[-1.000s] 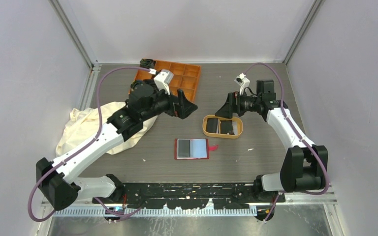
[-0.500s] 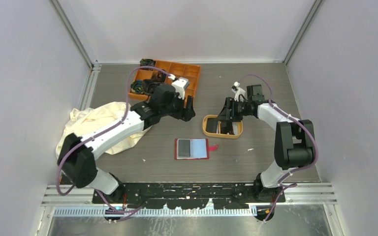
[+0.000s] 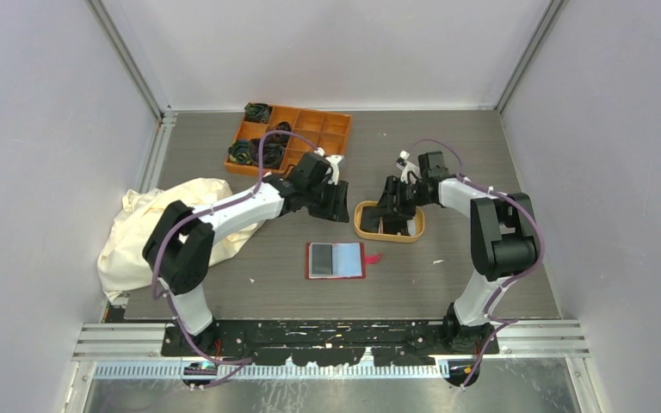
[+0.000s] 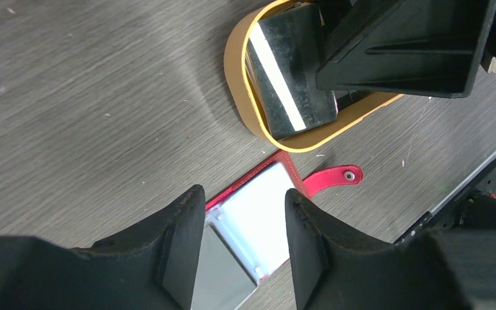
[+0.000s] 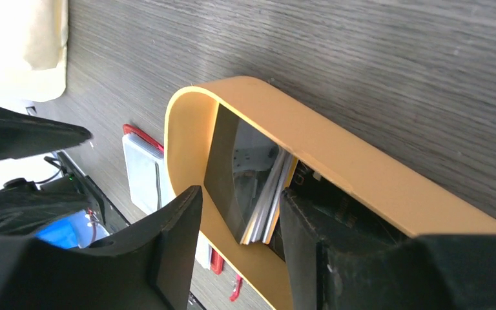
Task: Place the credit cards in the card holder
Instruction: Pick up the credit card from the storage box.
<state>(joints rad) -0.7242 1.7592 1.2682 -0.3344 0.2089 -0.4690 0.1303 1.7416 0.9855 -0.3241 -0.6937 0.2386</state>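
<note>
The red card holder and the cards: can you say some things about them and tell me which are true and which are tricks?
1. The card holder lies open on the table. True.
2. All the credit cards are inside the card holder. False: there are cards in the tan tray.
3. The left jaws are holding a card. False: they are open with nothing between them.
4. The orange box is farther from the arm bases than the tan tray. True.

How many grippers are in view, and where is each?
2. The left gripper hangs near the card holder; the right gripper is over the tan tray. Neither is hidden.
</note>
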